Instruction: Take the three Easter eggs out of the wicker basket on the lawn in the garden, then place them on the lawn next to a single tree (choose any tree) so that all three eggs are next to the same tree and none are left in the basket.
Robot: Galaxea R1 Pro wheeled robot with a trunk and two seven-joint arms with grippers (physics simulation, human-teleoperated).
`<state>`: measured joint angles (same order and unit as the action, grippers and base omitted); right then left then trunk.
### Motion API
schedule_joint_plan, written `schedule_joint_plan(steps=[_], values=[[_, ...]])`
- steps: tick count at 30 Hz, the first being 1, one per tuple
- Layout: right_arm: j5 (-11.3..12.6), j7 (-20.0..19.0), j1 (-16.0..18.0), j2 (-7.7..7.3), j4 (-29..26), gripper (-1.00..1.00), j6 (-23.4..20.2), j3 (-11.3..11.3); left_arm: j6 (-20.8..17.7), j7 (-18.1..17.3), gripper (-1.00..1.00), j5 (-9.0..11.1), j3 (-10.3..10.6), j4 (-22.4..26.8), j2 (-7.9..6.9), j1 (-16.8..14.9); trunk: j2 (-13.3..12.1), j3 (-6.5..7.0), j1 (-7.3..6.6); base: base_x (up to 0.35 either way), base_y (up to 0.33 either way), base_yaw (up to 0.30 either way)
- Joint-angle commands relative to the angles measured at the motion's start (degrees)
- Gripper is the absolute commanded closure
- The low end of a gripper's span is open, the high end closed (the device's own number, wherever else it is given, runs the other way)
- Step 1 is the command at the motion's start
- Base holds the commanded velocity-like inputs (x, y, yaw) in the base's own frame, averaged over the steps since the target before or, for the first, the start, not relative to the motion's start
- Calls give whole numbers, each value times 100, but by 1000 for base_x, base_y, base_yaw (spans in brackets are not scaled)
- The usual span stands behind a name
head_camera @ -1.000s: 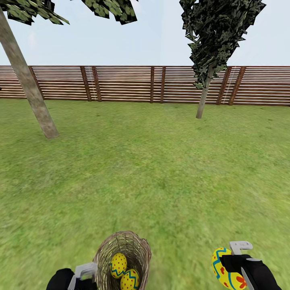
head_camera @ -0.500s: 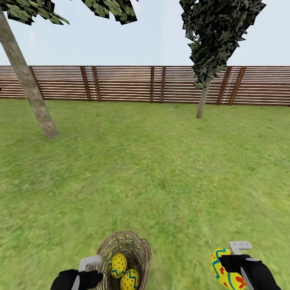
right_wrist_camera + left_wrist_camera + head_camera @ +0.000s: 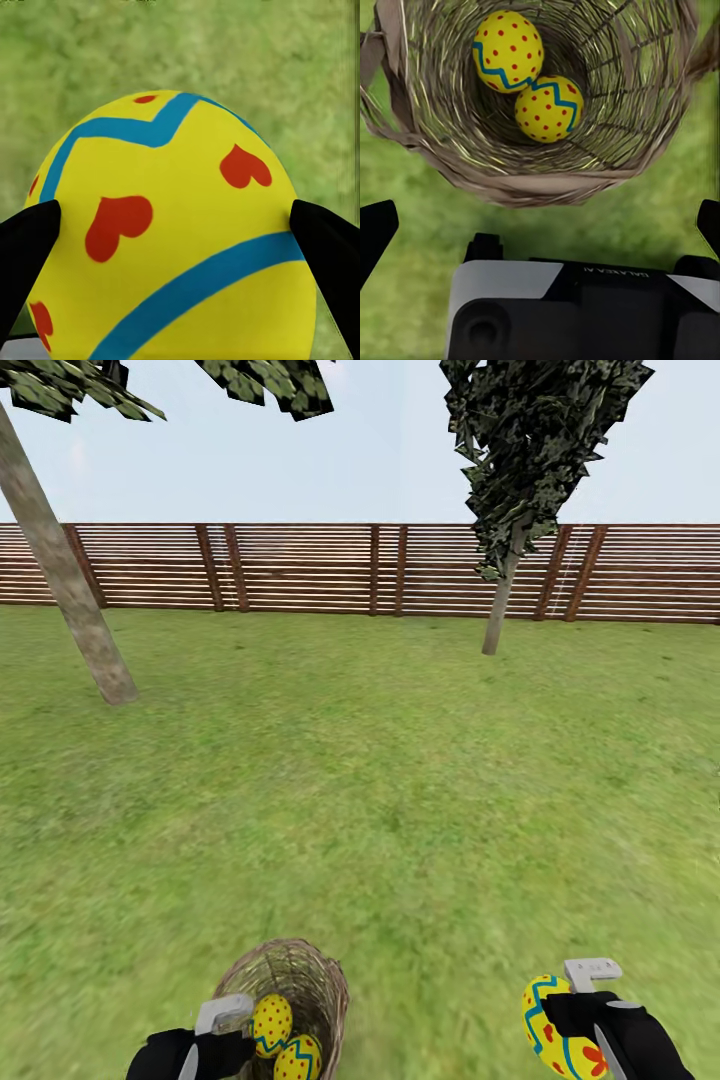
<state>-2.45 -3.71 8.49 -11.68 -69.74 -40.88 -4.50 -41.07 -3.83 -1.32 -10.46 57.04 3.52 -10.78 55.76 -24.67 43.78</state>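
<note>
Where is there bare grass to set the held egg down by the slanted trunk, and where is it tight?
Open lawn runs from the wicker basket up to the slanted tree, bare all around its base. It is crowded only low down: two eggs touch inside the basket, the left gripper at its rim. The right gripper grips the third egg.

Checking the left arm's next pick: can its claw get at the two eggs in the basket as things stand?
Probably yes. The left claw is open and hangs just outside the wicker basket, whose mouth faces it. The two eggs lie uncovered inside, touching each other. Only the braided rim lies between.
</note>
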Motion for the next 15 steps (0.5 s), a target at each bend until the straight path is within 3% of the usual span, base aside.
schedule_joint_plan(steps=[1,8,10,11,13,15], values=[[-27,-41,3,-1,-5,100,-25,-5,-33,-35,-100,-17,-26,9,8,-3,5,-7,1,75,-332,0],[-27,-36,3,3,-5,100,-25,0,-77,-49,-100,-15,-25,50,-43,-3,5,-7,1,91,-332,0],[-27,-41,3,0,-5,100,-24,-6,-111,-73,-100,-15,-62,56,-145,-3,5,-7,1,154,-326,0],[-27,-41,3,-6,-5,100,-21,-8,-156,-200,-100,-15,-77,45,-389,-3,5,-7,1,198,-304,0],[-27,-42,3,-1,-5,100,-22,-7,-383,-1261,-100,-26,-88,45,-1065,-3,5,-7,1,226,-285,0],[-27,-42,3,-1,-5,100,-24,-4,-468,-1746,-100,-49,-74,64,-1326,-3,5,-7,1,237,-276,0]])
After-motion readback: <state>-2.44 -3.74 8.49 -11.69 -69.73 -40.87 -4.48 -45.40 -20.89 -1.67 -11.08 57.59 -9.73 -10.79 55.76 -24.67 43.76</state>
